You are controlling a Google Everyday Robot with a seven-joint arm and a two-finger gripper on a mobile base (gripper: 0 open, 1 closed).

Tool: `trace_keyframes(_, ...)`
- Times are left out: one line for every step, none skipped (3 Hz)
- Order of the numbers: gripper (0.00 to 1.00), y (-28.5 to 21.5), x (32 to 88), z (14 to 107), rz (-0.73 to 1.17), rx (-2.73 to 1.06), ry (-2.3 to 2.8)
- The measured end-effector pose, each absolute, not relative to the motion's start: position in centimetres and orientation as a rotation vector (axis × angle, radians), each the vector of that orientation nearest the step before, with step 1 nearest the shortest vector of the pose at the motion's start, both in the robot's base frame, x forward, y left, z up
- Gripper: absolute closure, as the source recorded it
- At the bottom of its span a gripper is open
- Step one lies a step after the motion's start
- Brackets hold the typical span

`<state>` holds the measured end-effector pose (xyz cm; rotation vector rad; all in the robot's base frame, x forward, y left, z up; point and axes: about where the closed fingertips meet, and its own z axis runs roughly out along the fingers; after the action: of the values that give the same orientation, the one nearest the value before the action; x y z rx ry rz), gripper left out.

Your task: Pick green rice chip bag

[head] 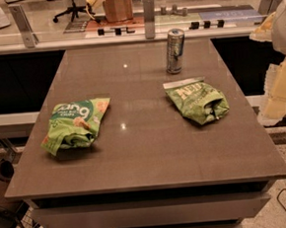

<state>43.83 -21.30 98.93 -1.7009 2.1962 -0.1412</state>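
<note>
gripper (275, 100), a pale shape on the arm, hangs beyond the worktop's (151, 160) right edge; whether it is released or clenched, i cannot tell. green rice chip bag (74, 124) lies crumpled near the left edge, untouched. olive-green bag (197, 102) sits nearer the right edge, can (175, 50) by the far edge. likely the approach step; next move calls for reaching across, past the olive-green bag.

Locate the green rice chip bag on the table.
In the camera view, the rice chip bag lies on the table's left side, far left of the olive bag and can. The claw hangs beyond the right edge.
</note>
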Motion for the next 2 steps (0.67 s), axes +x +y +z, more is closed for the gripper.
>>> trace_keyframes(0.0, -21.3, 43.83, 98.93, -0.141, -1.701, 2.196)
trace_keyframes(0.0, -20.55, 44.15, 99.14, -0.112, -1.686, 2.185)
